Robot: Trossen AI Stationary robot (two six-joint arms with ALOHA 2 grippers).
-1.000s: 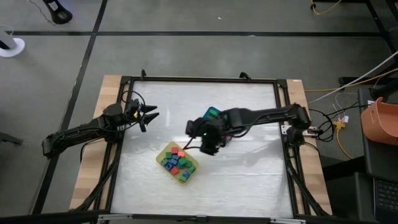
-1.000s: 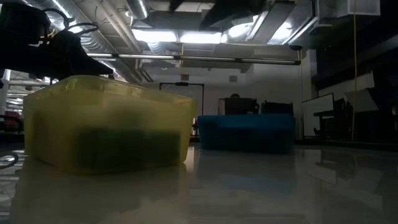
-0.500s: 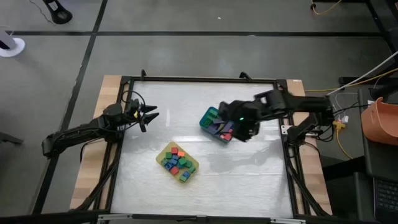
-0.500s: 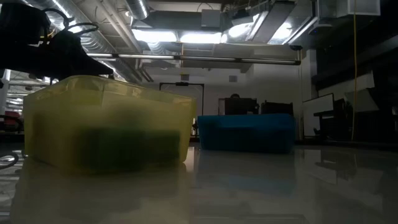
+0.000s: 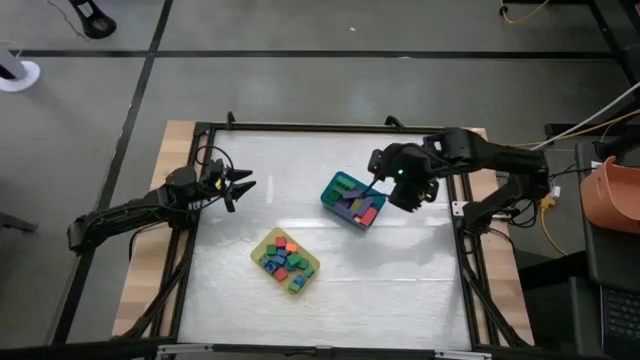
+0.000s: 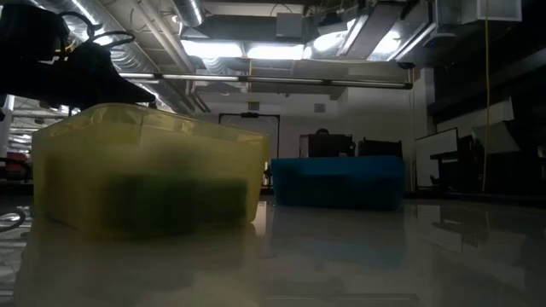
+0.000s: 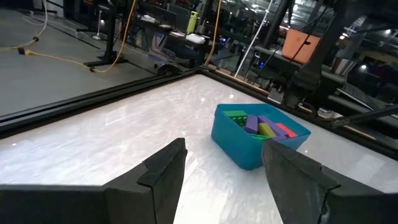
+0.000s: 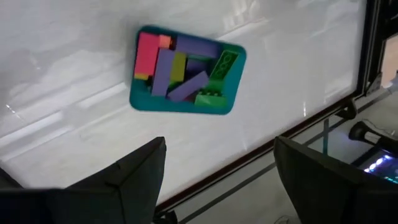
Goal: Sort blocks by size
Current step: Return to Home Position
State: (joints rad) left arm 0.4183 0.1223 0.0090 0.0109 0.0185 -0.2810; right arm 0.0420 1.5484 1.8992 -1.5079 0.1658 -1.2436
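A teal-blue tray (image 5: 352, 200) stands on the table right of centre and holds several longer blocks, purple, red, yellow and green (image 8: 180, 68). A yellow tray (image 5: 285, 260) nearer the front holds several short cube blocks, green, red, blue and orange. My right gripper (image 5: 398, 188) hovers high, just right of the teal tray, open and empty; its fingers (image 8: 140, 168) frame the tray from above. My left gripper (image 5: 243, 183) waits at the table's left, open and empty, pointing toward the teal tray (image 7: 258, 134).
Black frame rails (image 5: 455, 215) run along the table's edges. Bare white tabletop (image 5: 400, 290) lies in front of and around both trays. In the low view the yellow tray (image 6: 145, 175) stands close in front and the teal tray (image 6: 337, 181) behind it.
My right gripper has gone from over the yellow tray's far side toward the table's far right, passing over the teal tray and ending just right of it. Both trays have stayed in place.
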